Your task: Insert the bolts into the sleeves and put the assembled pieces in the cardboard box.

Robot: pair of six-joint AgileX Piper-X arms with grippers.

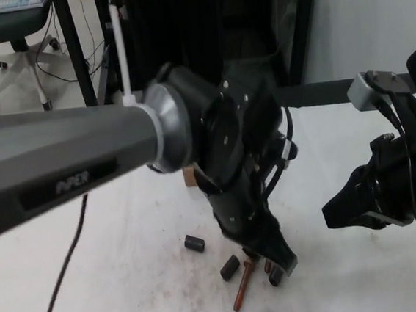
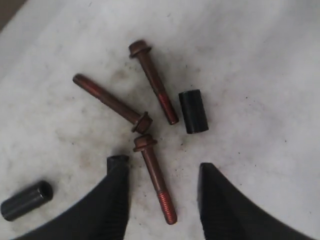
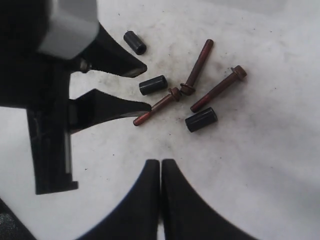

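Three copper bolts and several short black sleeves lie loose on the white bench. My left gripper is open just above them, its fingers either side of one bolt without touching it. Two more bolts and a sleeve lie just beyond, and another sleeve lies off to one side. In the high view the left gripper hangs over a bolt and sleeves. My right gripper is shut and empty, held off to the right of the pile.
The left arm's thick grey link crosses the high view and hides much of the bench. A small brown object peeks out behind it. A black cable trails at the left. An office chair stands far behind.
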